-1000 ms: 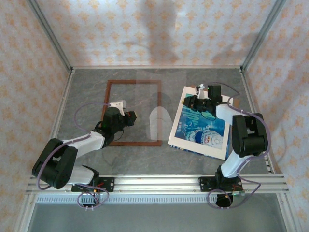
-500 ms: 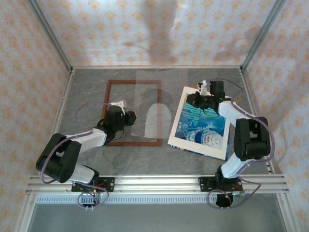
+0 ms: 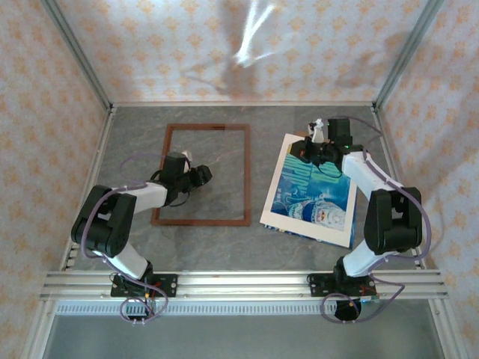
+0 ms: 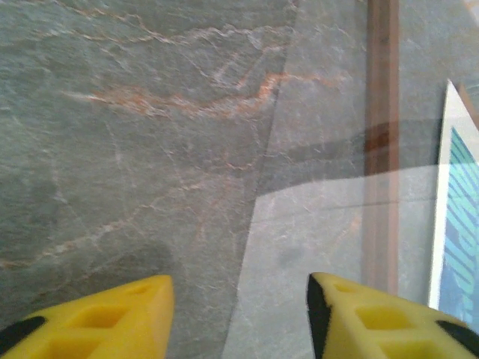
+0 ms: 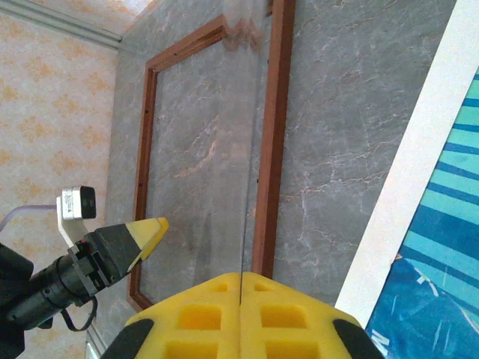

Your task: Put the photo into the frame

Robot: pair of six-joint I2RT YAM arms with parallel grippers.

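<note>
I see the reddish-brown frame (image 3: 248,176) flat, left of centre on the table (image 3: 299,123); the blue photo (image 3: 314,191) (slightly askew) lies near its right edge.

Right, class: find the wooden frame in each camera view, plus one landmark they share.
Top external: frame left of centre.
Left wrist: one frame rail, upper right.
Right wrist: frame centre-left, slanting upward.
Shared landmark: the blue photo to its right.

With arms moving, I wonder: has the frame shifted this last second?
No. The frame lies just as before left of centre on the table.
</note>
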